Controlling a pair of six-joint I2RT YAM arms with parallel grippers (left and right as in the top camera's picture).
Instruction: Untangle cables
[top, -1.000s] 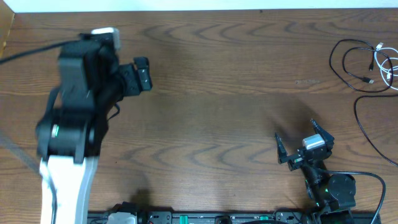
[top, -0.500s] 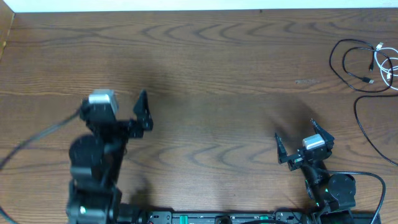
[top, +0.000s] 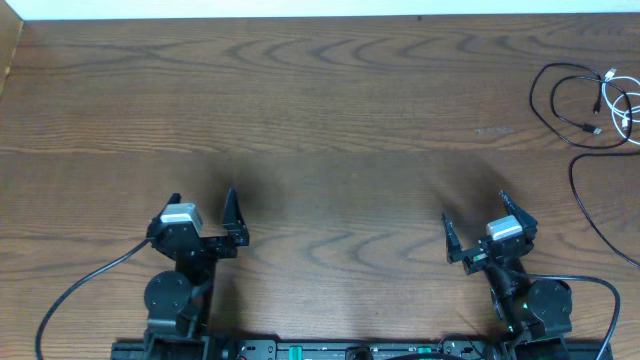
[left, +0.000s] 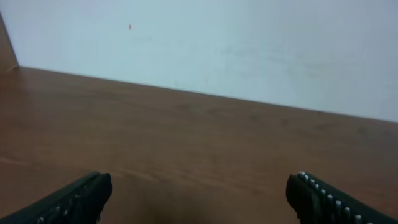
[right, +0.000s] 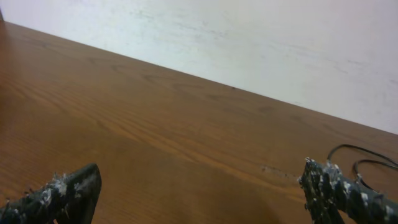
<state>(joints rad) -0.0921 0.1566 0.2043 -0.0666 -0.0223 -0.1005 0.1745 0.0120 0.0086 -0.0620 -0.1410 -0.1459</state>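
The cables lie at the far right of the table. The thin black cable (top: 556, 98) loops there, tangled with the white cable (top: 619, 105) at the table's right edge; the black one runs down toward the right edge. A bit of the black cable shows in the right wrist view (right: 359, 163). My left gripper (top: 203, 205) is open and empty near the front left. It shows open in the left wrist view (left: 198, 193). My right gripper (top: 473, 218) is open and empty at the front right, well short of the cables; it shows open in the right wrist view (right: 200, 190).
The wooden table (top: 330, 120) is bare between the arms. A white wall stands beyond its far edge (left: 249, 43). A thick black arm cable (top: 80, 290) curves off at the front left and another (top: 600, 290) at the front right.
My left arm has swung down from the far left of the table to its low place at the front left. The right arm and the cables have not moved.
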